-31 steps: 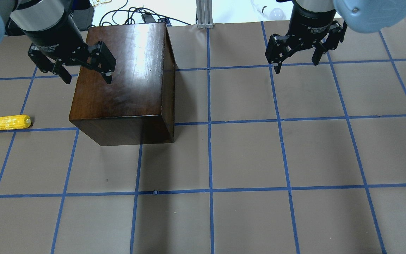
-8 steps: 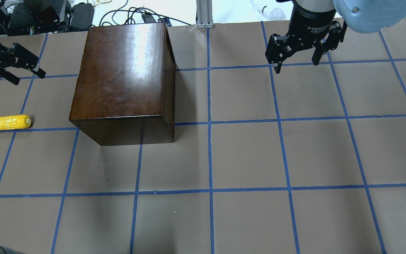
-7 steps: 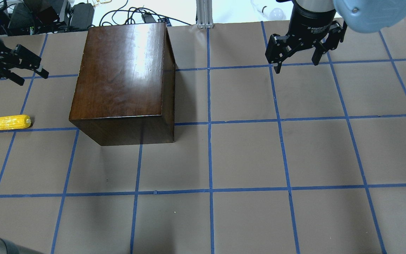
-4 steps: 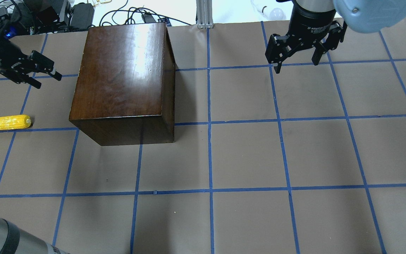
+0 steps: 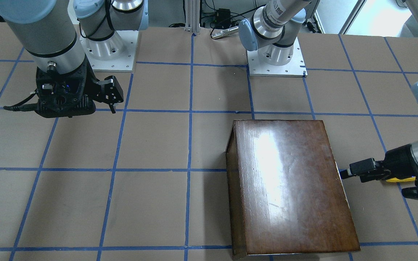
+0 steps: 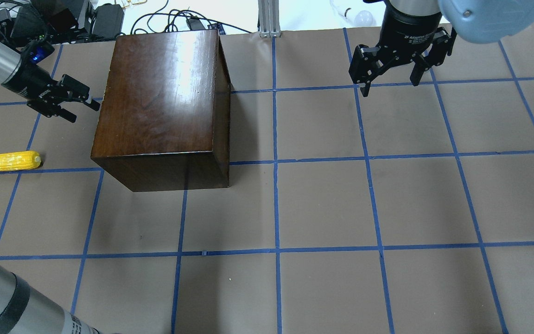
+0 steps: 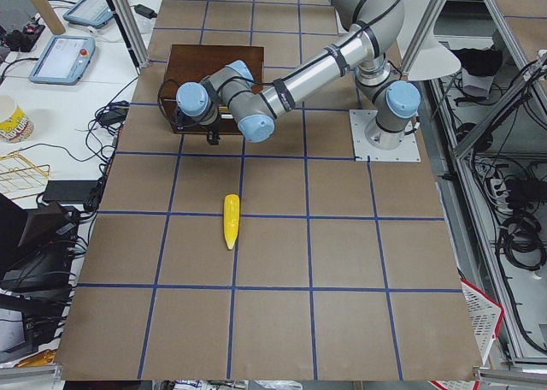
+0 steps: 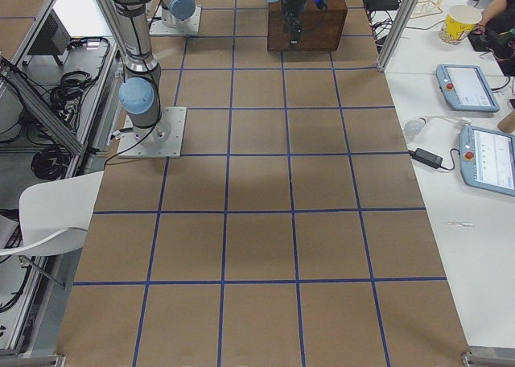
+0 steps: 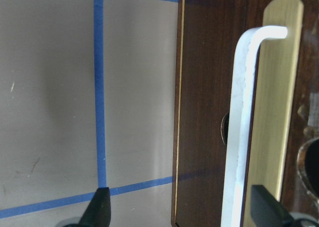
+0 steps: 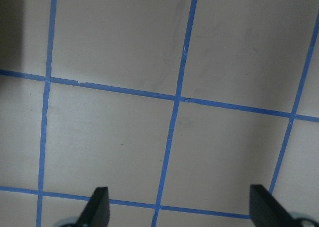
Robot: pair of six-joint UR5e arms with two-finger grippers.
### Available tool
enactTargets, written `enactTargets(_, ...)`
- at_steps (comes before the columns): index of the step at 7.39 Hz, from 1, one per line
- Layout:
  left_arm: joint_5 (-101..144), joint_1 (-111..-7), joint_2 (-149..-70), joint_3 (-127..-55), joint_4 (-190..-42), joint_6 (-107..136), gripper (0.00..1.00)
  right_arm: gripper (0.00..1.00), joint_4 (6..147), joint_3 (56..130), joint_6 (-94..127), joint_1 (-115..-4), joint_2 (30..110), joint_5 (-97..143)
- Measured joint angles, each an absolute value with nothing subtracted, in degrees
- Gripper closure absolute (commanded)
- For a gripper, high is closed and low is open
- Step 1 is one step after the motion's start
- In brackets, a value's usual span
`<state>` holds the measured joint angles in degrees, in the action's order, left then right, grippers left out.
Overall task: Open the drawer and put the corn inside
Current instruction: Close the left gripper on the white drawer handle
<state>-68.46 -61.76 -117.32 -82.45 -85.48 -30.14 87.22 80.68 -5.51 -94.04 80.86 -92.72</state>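
The glossy dark-brown wooden box (image 6: 160,93) stands on the table's left half, on the right in the front-facing view (image 5: 289,181). Its drawer is shut. The drawer's dark front (image 9: 199,112), with a pale bar handle (image 9: 244,127) on a brass plate, shows in the left wrist view. My left gripper (image 6: 84,111) is open, points mostly down, tilted toward the box's left face, close to it; its fingertips (image 9: 99,207) straddle the front's edge and handle. The yellow corn (image 6: 8,161) lies on the table at the far left, clear of the gripper. My right gripper (image 6: 390,88) is open and empty above bare table at the back right.
Cables and black electronics (image 6: 63,18) lie past the table's far edge behind the box. An aluminium post (image 6: 269,18) stands at the back middle. A light bulb (image 6: 364,17) lies near the right arm. Both arm bases (image 5: 274,54) are bolted at the robot's side.
My left gripper left its place over the box, swung out to the far left, tilted a little, and has moved right up to the box's left face. The right arm, box and corn have not moved.
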Motion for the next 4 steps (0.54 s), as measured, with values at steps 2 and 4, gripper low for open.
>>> enactTargets(2, -68.18, -62.13, -117.60, -82.57, -85.08, -30.32, 0.00, 0.00, 87.25, 80.69, -5.46, -94.04, 80.86, -92.73)
enactTargets(4, -67.61, -62.51, -118.35, -82.61, -84.75, -30.42, 0.00, 0.00, 87.27, 80.68, -5.47, -94.04, 80.86, -92.73)
